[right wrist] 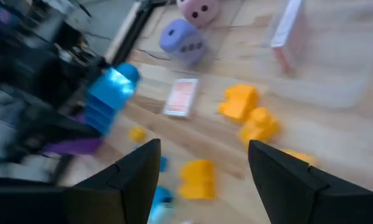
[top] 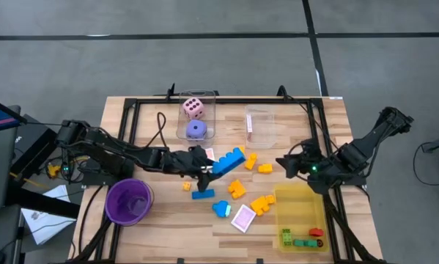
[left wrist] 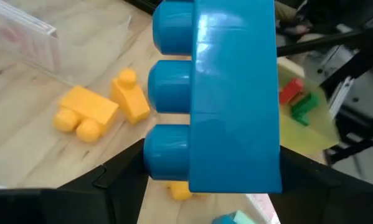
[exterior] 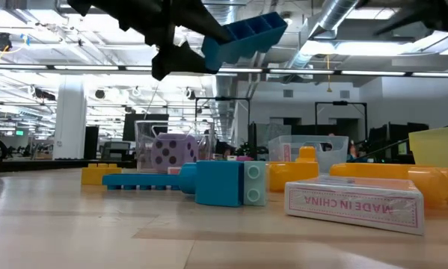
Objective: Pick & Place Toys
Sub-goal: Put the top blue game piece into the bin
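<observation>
Right gripper (right wrist: 202, 171): two dark fingers (right wrist: 133, 180) stand apart with nothing between them, above the wooden table (right wrist: 335, 134). Ahead of it, the left gripper (right wrist: 80, 121) holds a long blue block (right wrist: 111, 96) off the table, with a bit of purple showing below it. Loose on the wood: an orange block (right wrist: 197, 178) nearest the fingers, a small yellow piece (right wrist: 136, 133), two more orange blocks (right wrist: 248, 112), a flat pink-white card (right wrist: 181, 97); farther off, a purple die (right wrist: 181, 38) and pink die (right wrist: 200, 9), and a clear box (right wrist: 335, 56) holding an upright pink card (right wrist: 284, 31).
</observation>
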You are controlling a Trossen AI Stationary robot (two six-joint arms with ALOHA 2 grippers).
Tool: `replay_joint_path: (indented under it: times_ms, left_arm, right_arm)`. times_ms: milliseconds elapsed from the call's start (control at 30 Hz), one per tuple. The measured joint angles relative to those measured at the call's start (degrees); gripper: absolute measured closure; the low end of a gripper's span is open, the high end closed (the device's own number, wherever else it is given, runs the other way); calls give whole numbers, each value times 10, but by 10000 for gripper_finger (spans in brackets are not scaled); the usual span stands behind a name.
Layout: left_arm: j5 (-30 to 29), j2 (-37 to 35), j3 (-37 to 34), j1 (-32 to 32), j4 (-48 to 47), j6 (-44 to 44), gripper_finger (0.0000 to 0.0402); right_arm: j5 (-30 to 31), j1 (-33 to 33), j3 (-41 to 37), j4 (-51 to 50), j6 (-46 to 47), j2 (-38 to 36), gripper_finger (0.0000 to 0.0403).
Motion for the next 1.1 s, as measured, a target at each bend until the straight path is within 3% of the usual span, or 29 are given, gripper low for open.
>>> replay_joint_path:
  times_ms: [133,433,867,1100]
  left_arm:
    - [-38,0,2,0,4,76,136]
    - [-69,1,54,2,-27,228,135]
    - [-71,1,79,2,-51,247,134]
    - [-71,2,79,2,-63,248,134]
  right_arm:
    - [-5,-12,0,78,7,0,168]
    - [-63,-83,0,226,-110,0,168]
    - [-250,-225,-1,332,-247,17,110]
    - [-341,-274,1,405,-276,74,96]
